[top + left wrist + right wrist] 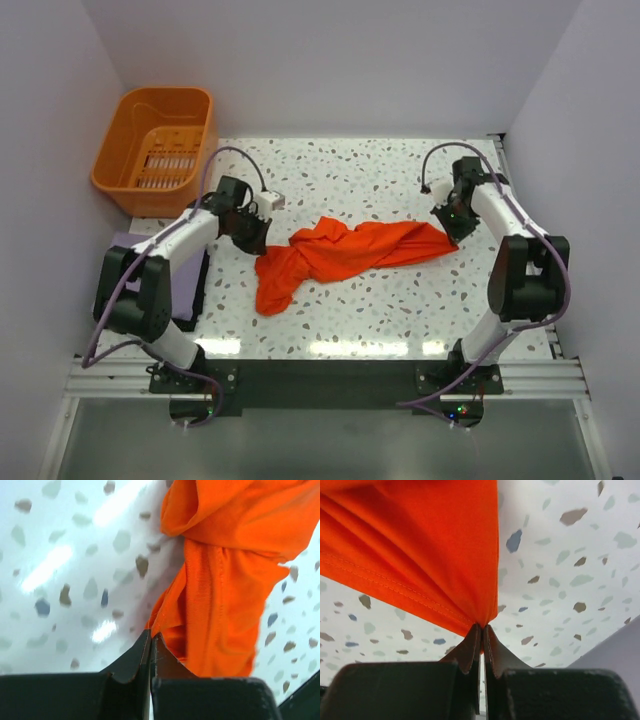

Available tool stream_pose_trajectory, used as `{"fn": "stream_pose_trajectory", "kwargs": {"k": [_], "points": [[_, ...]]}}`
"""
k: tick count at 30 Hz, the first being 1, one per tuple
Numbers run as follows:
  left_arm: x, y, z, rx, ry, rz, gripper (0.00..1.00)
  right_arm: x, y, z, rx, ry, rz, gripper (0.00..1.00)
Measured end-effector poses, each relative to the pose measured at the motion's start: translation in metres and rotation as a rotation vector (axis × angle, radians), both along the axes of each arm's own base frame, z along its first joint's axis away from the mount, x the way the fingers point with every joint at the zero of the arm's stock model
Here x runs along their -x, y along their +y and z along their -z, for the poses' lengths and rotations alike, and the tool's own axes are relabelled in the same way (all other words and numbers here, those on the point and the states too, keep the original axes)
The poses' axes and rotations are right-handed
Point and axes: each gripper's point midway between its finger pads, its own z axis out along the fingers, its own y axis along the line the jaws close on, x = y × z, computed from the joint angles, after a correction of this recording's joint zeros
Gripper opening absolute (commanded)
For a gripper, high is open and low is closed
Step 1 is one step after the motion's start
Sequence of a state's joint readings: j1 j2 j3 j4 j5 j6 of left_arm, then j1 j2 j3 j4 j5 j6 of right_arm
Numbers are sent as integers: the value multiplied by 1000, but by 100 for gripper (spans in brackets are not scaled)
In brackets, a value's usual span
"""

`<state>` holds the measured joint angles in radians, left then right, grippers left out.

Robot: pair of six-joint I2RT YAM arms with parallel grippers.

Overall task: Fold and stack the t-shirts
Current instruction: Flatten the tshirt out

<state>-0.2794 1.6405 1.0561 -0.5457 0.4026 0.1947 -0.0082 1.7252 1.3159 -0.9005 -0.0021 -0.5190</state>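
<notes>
While left gripper (254,236) and right gripper (446,227) each pinch an end of the orange-red t-shirt (340,255), it lies bunched, drawn out between them on the table (380,175); no fold made yet, stacking pending, lavender cloth (122,241) waits at left edge

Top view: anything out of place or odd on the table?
Only the orange-red t-shirt: it lies bunched and twisted mid-table, not spread flat, pinched at each end by the left gripper and right gripper. The orange basket sits upright by the far left corner; nothing spilled.
</notes>
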Motion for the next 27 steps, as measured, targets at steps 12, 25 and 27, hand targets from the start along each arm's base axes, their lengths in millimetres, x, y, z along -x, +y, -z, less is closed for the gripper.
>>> {"fn": "stream_pose_trajectory", "kwargs": {"k": [12, 25, 27], "points": [[47, 41, -9, -161, 57, 147, 61, 67, -13, 26, 29, 243, -173, 0], [-94, -95, -33, 28, -191, 224, 58, 58, 1, 16, -52, 232, -199, 0], [-88, -105, -7, 4, -141, 243, 59, 58, 2, 15, -57, 232, -199, 0]]}}
